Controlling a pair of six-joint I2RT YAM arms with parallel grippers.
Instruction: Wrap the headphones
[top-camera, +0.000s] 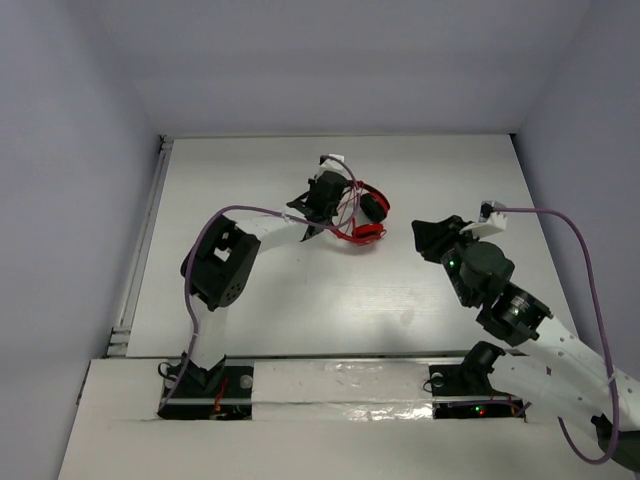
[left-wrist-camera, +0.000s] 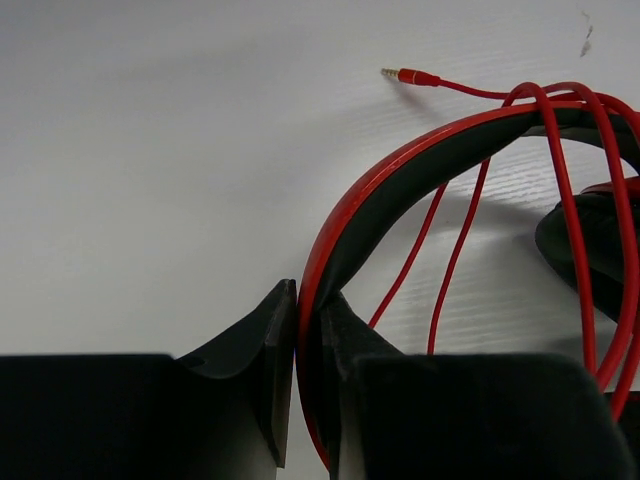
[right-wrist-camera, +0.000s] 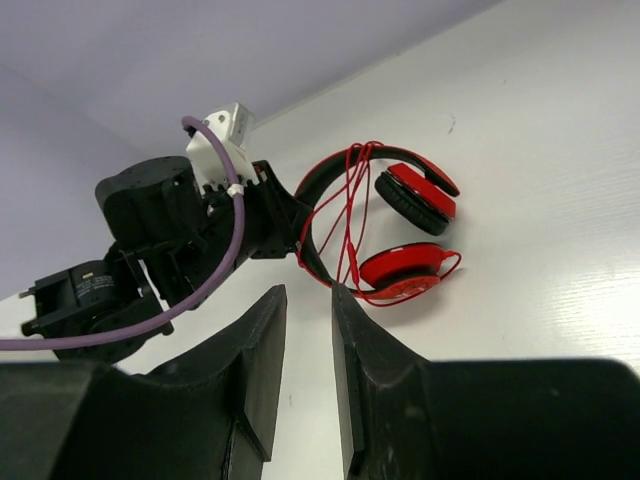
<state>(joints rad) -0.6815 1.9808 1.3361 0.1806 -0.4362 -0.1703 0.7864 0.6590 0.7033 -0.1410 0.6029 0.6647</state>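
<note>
Seen from above, red headphones (top-camera: 367, 233) sit near the far middle of a white tabletop (top-camera: 300, 290), between two robot arms. The left gripper (top-camera: 318, 208) reaches in from the left, and its jaws are opening around the red-and-black headband (left-wrist-camera: 400, 165), one jaw on each face of the band. The thin red cable (left-wrist-camera: 455, 250) is looped loosely over the headband several times, and its plug (left-wrist-camera: 410, 76) lies free on the tabletop just beyond the band. Both earcups (right-wrist-camera: 415, 195) (red shells, black pads) point away from the left gripper. The right gripper (top-camera: 428, 238) hangs just to the right of the headphones, apart from them, its jaws narrowly parted and holding nothing.
</note>
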